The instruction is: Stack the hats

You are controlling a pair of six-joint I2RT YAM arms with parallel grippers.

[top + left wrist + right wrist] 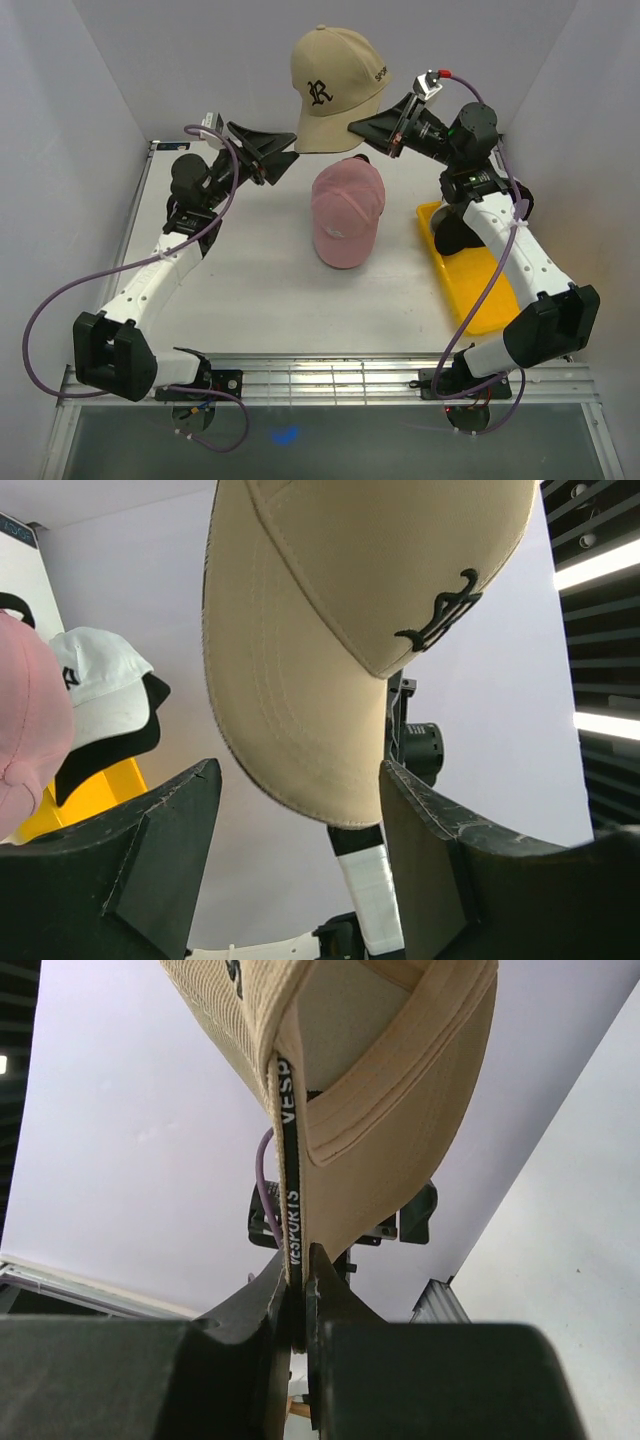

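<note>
Tan hat (335, 85) hangs aloft, right end effector (303, 1300) pinching its brim; left end effector (283, 155) wide. Next, probably: lower it onto pink hat (345, 215), counter (260, 290) centre.

Light: bright and evenly spread, shadows kept soft.
Glare: strip lights (600, 575) seen right of the left gripper (298, 770).

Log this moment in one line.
right gripper: jaws shut on tan hat brim | left gripper: jaws open at its brim | pink hat: on table
</note>
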